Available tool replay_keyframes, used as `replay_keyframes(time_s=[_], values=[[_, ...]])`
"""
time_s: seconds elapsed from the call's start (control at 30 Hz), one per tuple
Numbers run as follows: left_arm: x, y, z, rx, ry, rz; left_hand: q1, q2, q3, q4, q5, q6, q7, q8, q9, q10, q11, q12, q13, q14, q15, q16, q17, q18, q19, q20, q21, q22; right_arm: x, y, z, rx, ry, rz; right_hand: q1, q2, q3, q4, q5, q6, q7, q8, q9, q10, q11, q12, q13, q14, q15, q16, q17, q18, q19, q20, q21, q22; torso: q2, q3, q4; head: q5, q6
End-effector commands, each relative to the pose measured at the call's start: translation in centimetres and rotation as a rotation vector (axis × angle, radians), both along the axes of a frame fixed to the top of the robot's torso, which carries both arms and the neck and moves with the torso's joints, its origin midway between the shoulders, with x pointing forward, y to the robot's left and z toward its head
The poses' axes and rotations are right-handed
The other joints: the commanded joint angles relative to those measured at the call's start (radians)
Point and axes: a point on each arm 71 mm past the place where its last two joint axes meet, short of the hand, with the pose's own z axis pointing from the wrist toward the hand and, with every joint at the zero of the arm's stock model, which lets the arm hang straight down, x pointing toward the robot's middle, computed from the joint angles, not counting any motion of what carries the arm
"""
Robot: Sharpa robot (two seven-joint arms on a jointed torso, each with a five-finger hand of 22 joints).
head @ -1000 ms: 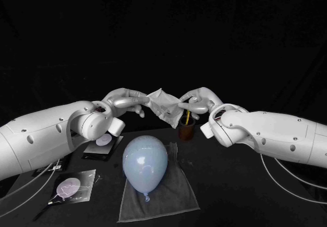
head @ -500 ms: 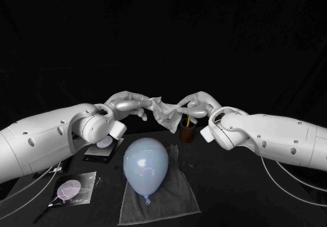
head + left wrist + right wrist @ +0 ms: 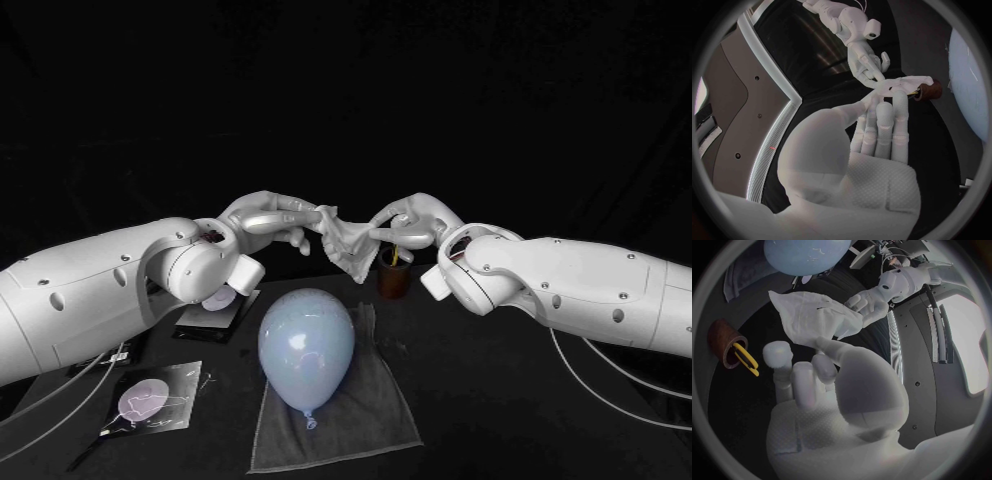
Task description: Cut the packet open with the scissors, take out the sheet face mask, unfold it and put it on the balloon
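Sheet mask (image 3: pixel 346 240): crumpled, in the air beyond the balloon (image 3: pixel 306 345), long axis near upright, tip pointing down.
Left hand (image 3: pixel 270 216): pinches one upper edge.
Right hand (image 3: pixel 411 220): pinches the other edge.
Balloon: knot nearest the robot.
Unclear: the mask's folds and openings.

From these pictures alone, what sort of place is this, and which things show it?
Probably a robot lab bench: a black table, the left hand and right hand holding a sheet mask between them, a balloon on a grey towel.
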Motion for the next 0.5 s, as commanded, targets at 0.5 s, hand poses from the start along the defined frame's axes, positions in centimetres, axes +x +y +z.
replay_keyframes(time_s=[0.5], values=[[-4.4, 0.2, 0.1, -0.053, 0.012, -0.093, 0.012, 0.007, -0.005, -0.006, 0.003, 0.004, 0.008, 0.003, 0.099, 0.013, -0.001, -0.006, 0.002, 0.019, -0.004, 0.011, 0.023, 0.011, 0.012, 0.000, 0.005, 0.002, -3.8, 0.5, -0.4, 0.073, 0.122, 0.220, -0.006, 0.005, 0.004, -0.003, 0.007, 0.005, 0.000, 0.004, 0.003, 0.003, -0.002, 0.002, -0.004, 0.001, -0.001, -0.002, -0.002, 0.012, 0.001, 0.001, -0.003, -0.005, -0.004, -0.0020, 0.0010, 0.011, -0.023]])
